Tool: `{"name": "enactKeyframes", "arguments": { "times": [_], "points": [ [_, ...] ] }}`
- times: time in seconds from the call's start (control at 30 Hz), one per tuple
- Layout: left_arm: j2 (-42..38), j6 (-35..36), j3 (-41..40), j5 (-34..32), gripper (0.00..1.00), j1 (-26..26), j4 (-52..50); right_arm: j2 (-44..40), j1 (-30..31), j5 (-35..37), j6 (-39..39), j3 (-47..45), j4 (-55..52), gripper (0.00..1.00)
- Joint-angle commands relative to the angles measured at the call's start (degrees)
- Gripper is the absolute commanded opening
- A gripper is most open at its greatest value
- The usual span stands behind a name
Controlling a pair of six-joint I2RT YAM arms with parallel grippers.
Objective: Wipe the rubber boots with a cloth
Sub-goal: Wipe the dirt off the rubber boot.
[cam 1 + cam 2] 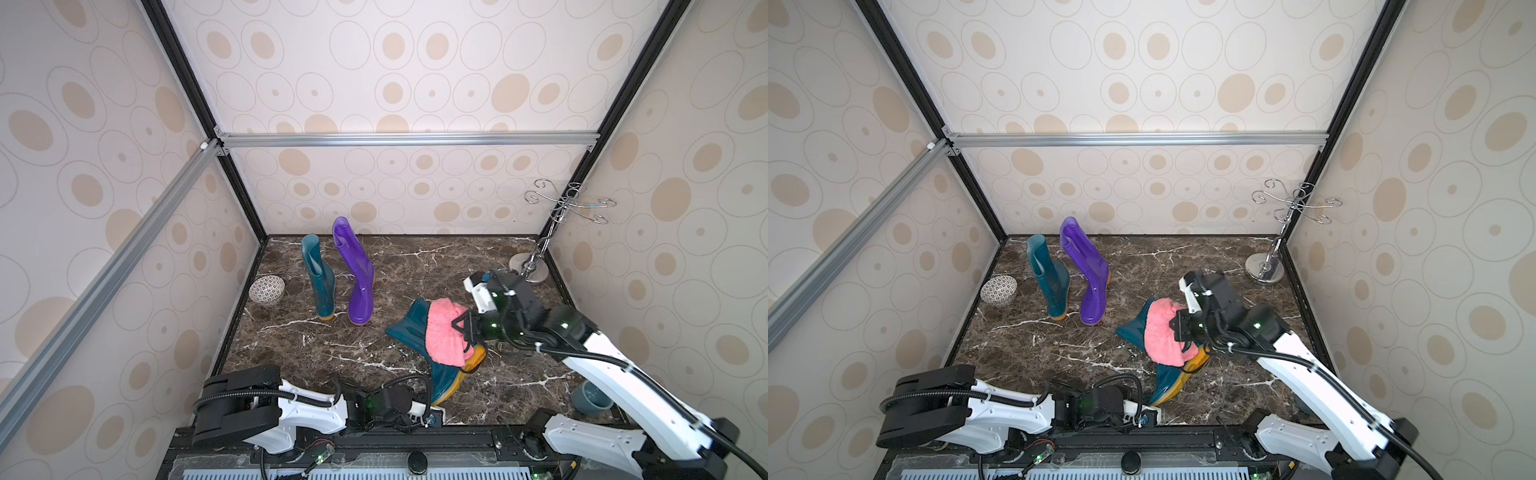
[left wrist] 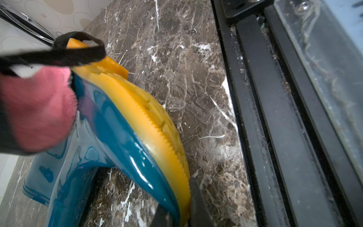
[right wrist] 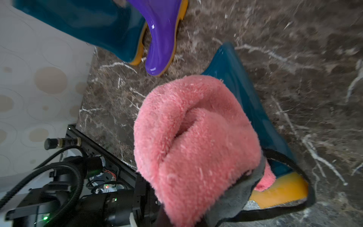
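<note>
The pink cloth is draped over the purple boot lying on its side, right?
No. The cloth lies over a teal boot on its side; the purple boot stands upright farther back. Both top views show it.

Three boots are counted. Two are teal: the standing teal boot (image 1: 320, 282) and the lying teal boot (image 1: 409, 328). One is purple: the purple boot (image 1: 357, 282). One cloth (image 1: 446, 332), pink, is counted. One patterned bowl (image 1: 267, 291) is counted. One wire rack (image 1: 1264, 266) on a round base is counted. One grey cup (image 1: 590, 399) is counted in a top view, partly hidden behind an arm. Two robot arms are counted, the left arm (image 1: 307, 409) and the right arm (image 1: 615, 365). One claw is fitted per arm, so two are counted: the left claw (image 2: 178, 208) and the right claw (image 1: 1179, 328). One marble bench (image 1: 415, 266) is counted.
</note>
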Motion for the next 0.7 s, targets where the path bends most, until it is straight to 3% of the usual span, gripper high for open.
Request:
{"name": "enactKeyframes", "arguments": {
  "times": [0.0,0.37,0.67],
  "points": [
    [-1.63,2.71,0.62,1.25,0.0,-1.17,0.77,4.37,0.52,-1.71,1.18,-4.25,7.18,0.0],
    [-1.05,2.57,0.74,1.71,0.0,-1.09,0.91,30.38,2.22,-4.34,1.32,-4.07,30.21,0.0],
    [-0.36,2.04,0.74,2.22,0.0,-1.13,1.41,33.42,-0.67,9.8,3.33,-1.74,39.4,0.0]
  ]
}}
